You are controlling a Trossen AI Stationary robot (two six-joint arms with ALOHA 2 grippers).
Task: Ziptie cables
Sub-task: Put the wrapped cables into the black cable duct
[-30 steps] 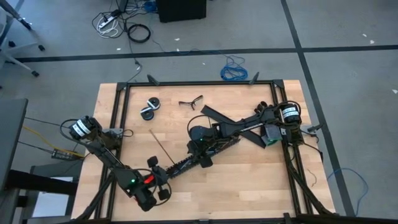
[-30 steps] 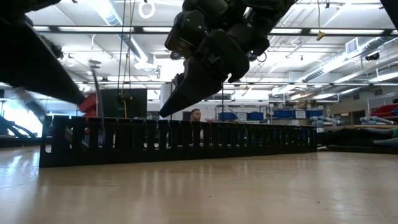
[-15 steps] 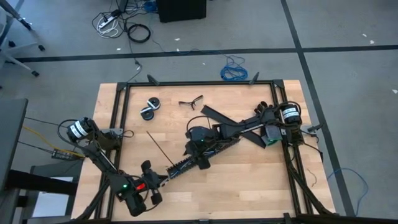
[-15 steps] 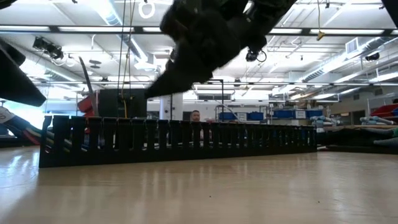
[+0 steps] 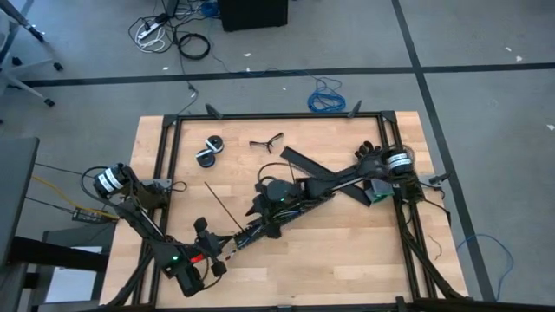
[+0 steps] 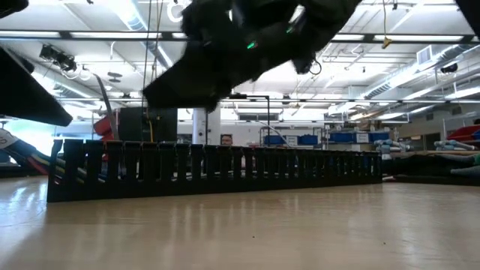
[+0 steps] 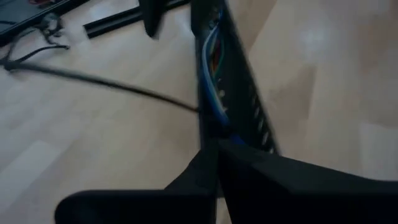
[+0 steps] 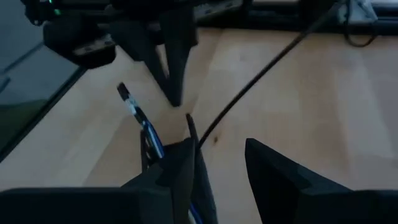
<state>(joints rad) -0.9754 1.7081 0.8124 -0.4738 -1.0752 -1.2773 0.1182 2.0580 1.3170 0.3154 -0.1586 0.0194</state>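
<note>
The cables [image 7: 211,74] are blue, white and orange wires lying in a long black slotted channel [image 5: 247,234] that rests flat on the table [image 6: 225,169]. One thin black ziptie [image 5: 221,206] slants up from the channel's near-left part toward the far left [image 7: 112,87]. My left gripper [image 5: 224,250] is shut, its tips [image 7: 212,146] at the channel's near-left end. My right gripper [image 5: 260,221] hovers over the channel, open [image 8: 221,146], with bare table showing in the gap. The ziptie's lower end [image 8: 200,140] meets its finger beside the wires [image 8: 149,134]. My left gripper's shut fingertips [image 7: 214,155] stand over the wires at the channel's end; whether they touch the wires or the ziptie cannot be told. My right gripper has one finger [image 8: 186,155] right by the ziptie's lower end and the wires; whether it touches them cannot be told.
A second wide black strip [image 5: 325,178] crosses under my right arm. Two dark rolls [image 5: 208,149] and a small black tool [image 5: 266,141] lie at the far side. Black frame rails [image 5: 277,115] border the table. A blue coiled cable [image 5: 325,100] lies on the floor beyond.
My left gripper has moved slightly left, staying shut. My right gripper has moved left along the channel and tipped its fingers up from steeply downward to nearer level. The channel has stayed where it was.
</note>
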